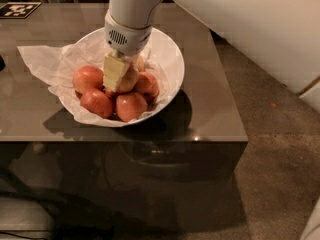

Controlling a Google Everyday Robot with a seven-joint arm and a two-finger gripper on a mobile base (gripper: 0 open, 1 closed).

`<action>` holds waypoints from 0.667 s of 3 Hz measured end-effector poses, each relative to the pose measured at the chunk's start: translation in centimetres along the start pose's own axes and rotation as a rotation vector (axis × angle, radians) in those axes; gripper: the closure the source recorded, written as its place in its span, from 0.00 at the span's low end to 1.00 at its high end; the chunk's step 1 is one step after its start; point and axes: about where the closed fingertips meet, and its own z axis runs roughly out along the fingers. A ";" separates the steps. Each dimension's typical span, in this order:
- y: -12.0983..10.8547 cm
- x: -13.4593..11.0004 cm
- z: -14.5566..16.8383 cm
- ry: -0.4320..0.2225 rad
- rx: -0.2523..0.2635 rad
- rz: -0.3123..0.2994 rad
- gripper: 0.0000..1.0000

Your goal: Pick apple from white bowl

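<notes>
A white bowl (170,59) lined with crumpled white tissue stands on the dark table and holds several apples. My gripper (124,82) reaches down into the bowl from above. Its pale near finger (115,71) presses against the left side of the yellowest apple (133,79) at the middle of the pile; the far finger is hidden behind that apple. The apple still rests among the redder apples (88,78), (131,106).
The tissue paper (40,59) spills over the bowl's left rim onto the table (210,114). The table's front edge and right edge are close to the bowl. A black-and-white marker tag (19,9) lies at the far left corner.
</notes>
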 end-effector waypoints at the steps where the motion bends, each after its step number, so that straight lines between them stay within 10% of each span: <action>1: 0.3 -0.2 -2.3 -0.022 0.036 -0.027 1.00; 2: 1.0 -0.3 -6.9 -0.060 0.113 -0.073 1.00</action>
